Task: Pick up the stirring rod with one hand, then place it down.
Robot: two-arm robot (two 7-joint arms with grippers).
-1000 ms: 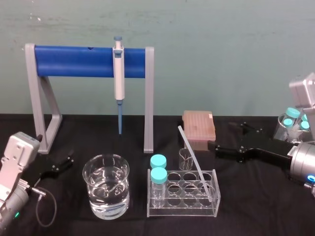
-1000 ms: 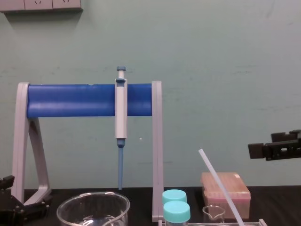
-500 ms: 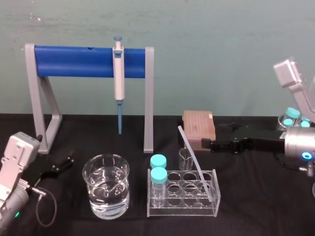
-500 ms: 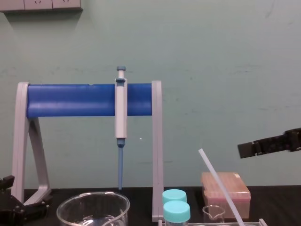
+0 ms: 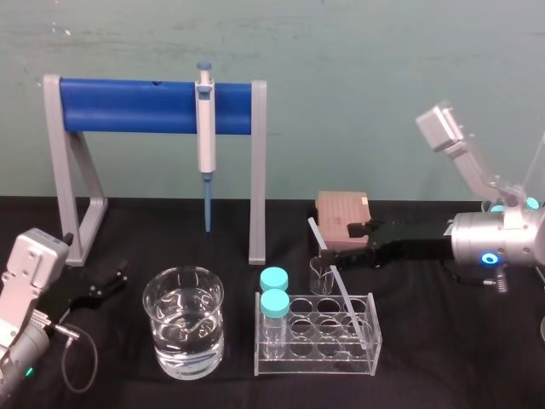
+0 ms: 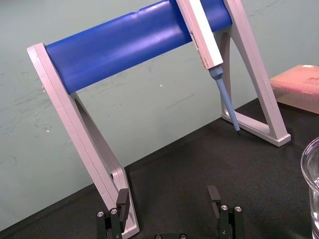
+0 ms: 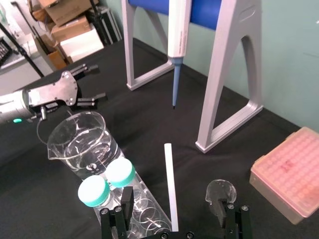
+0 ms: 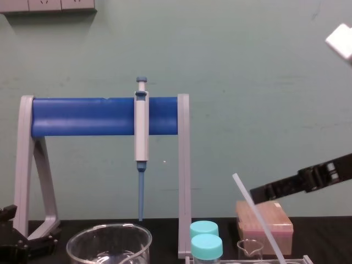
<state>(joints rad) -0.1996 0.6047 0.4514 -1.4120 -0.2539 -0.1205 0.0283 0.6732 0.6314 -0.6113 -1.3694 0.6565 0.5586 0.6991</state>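
Black right claw [image 7: 172, 201], open, straddles the thin translucent white stirring rod [image 7: 169, 179], left claw [image 6: 168, 196] open well apart from it; grasp, lift and placement remain.

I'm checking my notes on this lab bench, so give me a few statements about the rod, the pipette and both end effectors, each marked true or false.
1. The stirring rod leans tilted in the test tube rack. True.
2. The right end effector is shut on the rod. False: it is open, with the rod between its fingers in the right wrist view and not gripped.
3. The pipette lies flat on the table. False: it hangs upright from the blue stand.
4. The left end effector is open, low beside the stand's foot. True.
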